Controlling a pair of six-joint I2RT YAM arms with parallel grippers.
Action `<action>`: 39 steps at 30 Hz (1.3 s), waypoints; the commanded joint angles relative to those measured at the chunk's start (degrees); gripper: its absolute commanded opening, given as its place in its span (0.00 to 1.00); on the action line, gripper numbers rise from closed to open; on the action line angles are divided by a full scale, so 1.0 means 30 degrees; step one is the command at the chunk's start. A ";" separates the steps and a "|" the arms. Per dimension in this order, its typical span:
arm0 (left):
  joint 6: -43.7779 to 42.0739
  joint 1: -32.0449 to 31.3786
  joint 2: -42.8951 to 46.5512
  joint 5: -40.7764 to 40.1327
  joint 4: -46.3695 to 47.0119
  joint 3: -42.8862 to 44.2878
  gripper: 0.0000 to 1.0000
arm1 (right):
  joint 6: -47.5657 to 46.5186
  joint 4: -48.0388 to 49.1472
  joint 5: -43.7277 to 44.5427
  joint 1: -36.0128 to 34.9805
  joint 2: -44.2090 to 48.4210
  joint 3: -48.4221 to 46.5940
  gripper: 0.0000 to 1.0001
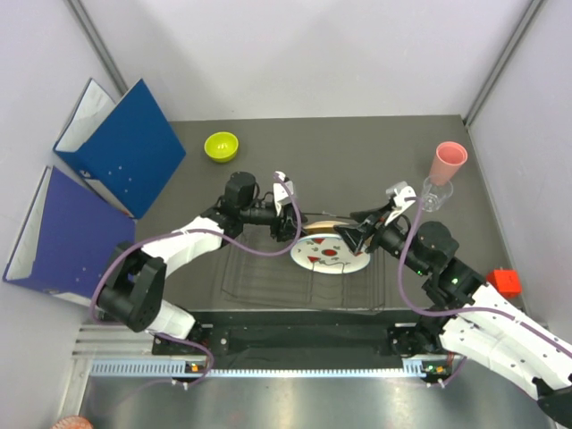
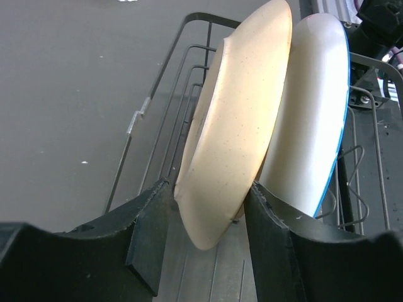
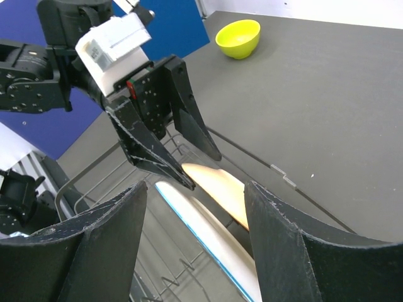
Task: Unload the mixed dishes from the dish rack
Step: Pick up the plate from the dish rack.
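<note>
The black wire dish rack (image 1: pixel 259 277) holds two plates on edge. The pale orange-tan plate (image 2: pixel 239 113) stands behind the white plate with red marks (image 1: pixel 329 253). My left gripper (image 2: pixel 208 185) is closing on the tan plate's rim, one finger between the two plates. My right gripper (image 3: pixel 195 189) is open and empty, just above the white plate's blue-edged rim (image 3: pixel 208 233). The lime-green bowl (image 1: pixel 222 146) sits on the table at the back left. The salmon-pink cup (image 1: pixel 449 161) rests on the clear glass tumbler (image 1: pixel 435 195) at the back right.
Two blue ring binders (image 1: pixel 125 147) stand open at the left. A small orange-red block (image 1: pixel 503 281) lies at the right edge. The two grippers face each other closely over the rack. Grey walls enclose the table.
</note>
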State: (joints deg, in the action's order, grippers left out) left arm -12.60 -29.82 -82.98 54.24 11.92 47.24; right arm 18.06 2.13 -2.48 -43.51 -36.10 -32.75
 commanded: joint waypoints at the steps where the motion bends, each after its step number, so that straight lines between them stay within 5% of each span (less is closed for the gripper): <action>1: 0.0712 -0.0166 -0.0697 0.0612 0.2029 0.0014 0.53 | 0.0043 0.0696 0.0270 -0.0263 0.0343 -0.0245 0.63; 8: 0.1095 -0.0576 -0.1578 0.0612 0.2588 0.0014 0.43 | -0.0045 0.0491 0.0416 -0.0263 0.0636 -0.0011 0.63; 12: 0.1095 -0.0635 -0.1258 0.0086 0.2617 -0.0044 0.12 | -0.0103 0.0432 0.0505 -0.0263 0.0782 0.0048 0.63; 15: 0.0891 -0.0635 -0.0731 -0.0412 0.2152 0.0013 0.00 | -0.0103 0.0549 0.0505 -0.0235 0.0724 0.0019 0.64; 30: 0.1328 -0.0635 0.0852 -0.1672 0.2441 -0.0630 0.00 | 0.0189 0.0872 0.0387 -0.0263 0.0548 0.0166 0.63; 39: 0.1592 -0.0693 0.2376 -0.3282 0.2850 -0.1186 0.00 | 0.2265 0.0608 0.3340 -0.0235 0.0079 0.0312 0.66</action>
State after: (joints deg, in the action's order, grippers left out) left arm -13.39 -32.05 -81.23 44.77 16.25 44.05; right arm 20.78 2.13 1.96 -43.51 -35.44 -32.23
